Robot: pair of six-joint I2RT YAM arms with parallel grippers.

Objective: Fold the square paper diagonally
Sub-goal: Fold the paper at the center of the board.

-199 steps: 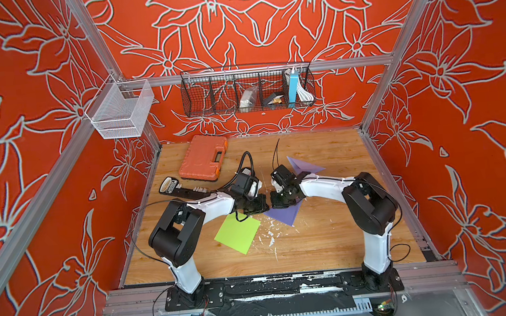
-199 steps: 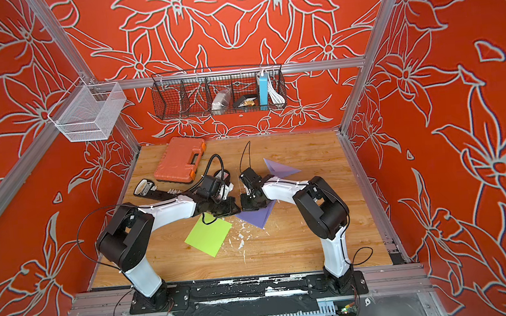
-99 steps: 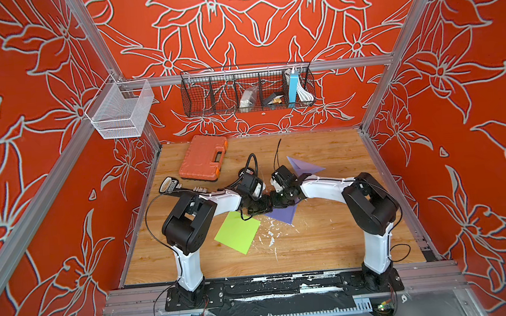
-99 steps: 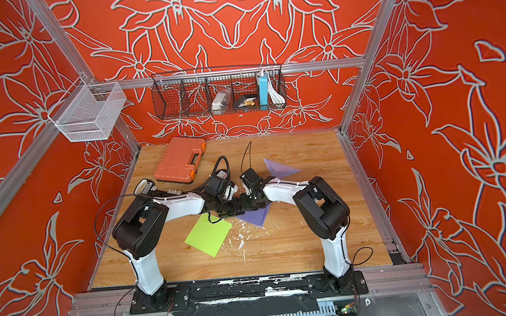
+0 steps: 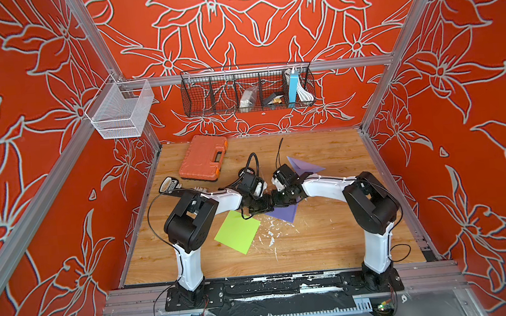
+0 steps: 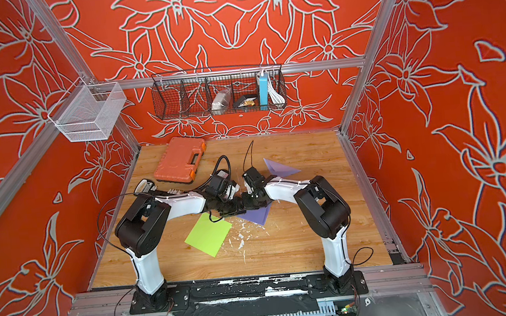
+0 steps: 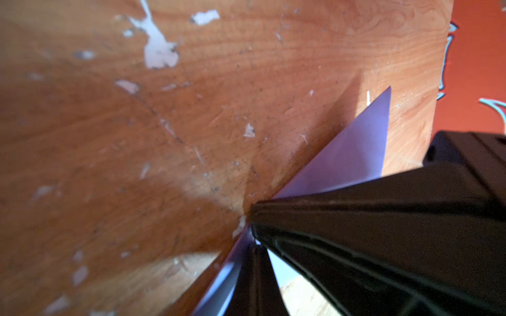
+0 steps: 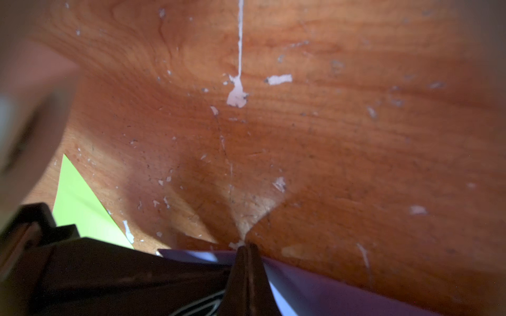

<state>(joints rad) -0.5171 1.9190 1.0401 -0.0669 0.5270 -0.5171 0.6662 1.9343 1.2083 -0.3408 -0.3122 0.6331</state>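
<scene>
A purple paper (image 5: 282, 215) lies flat in the middle of the wooden table (image 5: 330, 239), showing as a triangle in both top views. My left gripper (image 5: 267, 206) and right gripper (image 5: 276, 202) meet tip to tip on its far edge, both shut and low on the table. In the left wrist view my left gripper (image 7: 253, 247) is closed beside the purple paper (image 7: 356, 156), with the right gripper's black body (image 7: 397, 232) close against it. The right wrist view has my right gripper (image 8: 246, 250) shut with its tips on the purple paper's edge (image 8: 323, 287). A green square paper (image 5: 238, 232) lies flat just left of them.
A second purple folded paper (image 5: 304, 167) lies behind the right arm. An orange tool case (image 5: 203, 157) sits at the back left, with a small black-and-white device (image 5: 169, 185) by the left wall. White scraps (image 5: 270, 232) dot the wood. Wire baskets (image 5: 247, 89) hang on the back wall.
My left gripper slid right along the table until it met the right gripper, and the left elbow swung right. The right arm stayed put.
</scene>
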